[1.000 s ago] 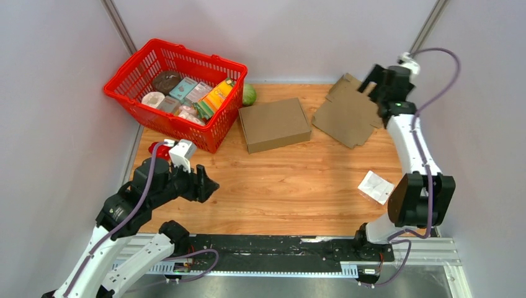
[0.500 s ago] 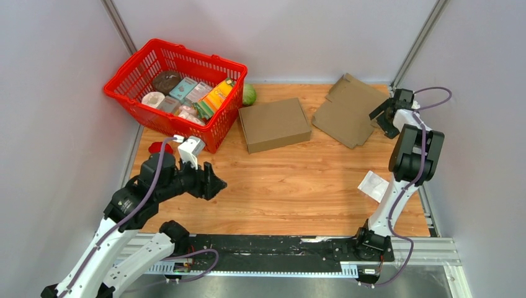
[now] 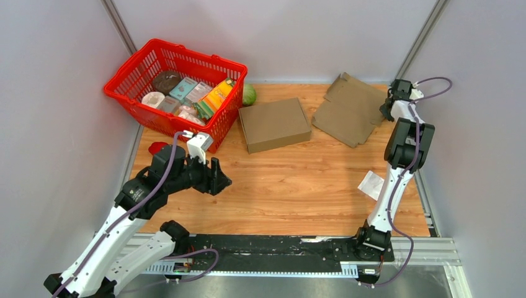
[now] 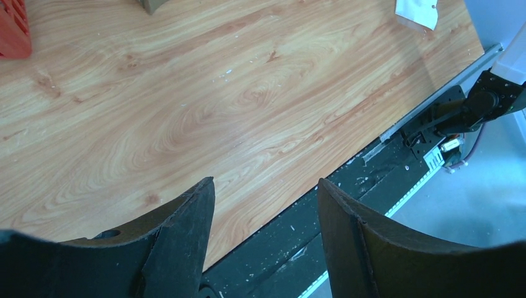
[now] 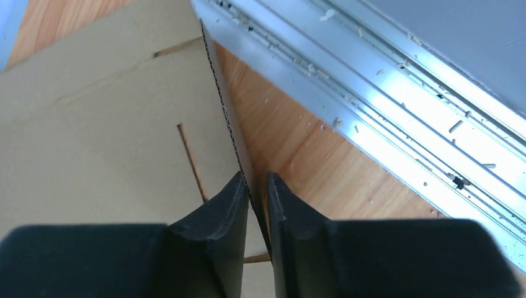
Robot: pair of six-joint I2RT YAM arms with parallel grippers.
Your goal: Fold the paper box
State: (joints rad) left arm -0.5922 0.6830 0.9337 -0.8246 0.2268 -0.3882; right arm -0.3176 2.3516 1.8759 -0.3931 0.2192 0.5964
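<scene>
The flat brown cardboard box blank (image 3: 348, 110) lies unfolded at the far right corner of the wooden table (image 3: 298, 180), one flap lifted off the surface toward the back wall. My right claw (image 3: 387, 110) is at its right-hand edge. From my right wrist, the raw corrugated edge of that blank (image 5: 111, 124) runs straight down into my right claw (image 5: 257, 180), and both black fingers (image 5: 229, 205) are closing on the sheet, one on each side, not yet clamped on the card. Just beyond the edge is a strip of bare wood, and then the scuffed aluminium rail (image 5: 372, 105) along the table's side.

Left of the blank, and apart from it, sits a closed brown cardboard box (image 3: 274, 124). Further left stands the red plastic mesh basket (image 3: 177, 127), filled with packaged groceries. A round green thing (image 3: 249, 94) is tucked between the basket's far corner and the closed box. A small white packet (image 3: 374, 185) lies near the table's right side, beside my right arm.

My left claw (image 3: 220, 180) hangs over the near left part of the table, well apart from the blank. Its fingers are spread wide with nothing between them (image 4: 267, 186), only wood grain (image 4: 186, 93) and the dark front rail below. The white packet (image 4: 417, 12) shows at the top of that view.
</scene>
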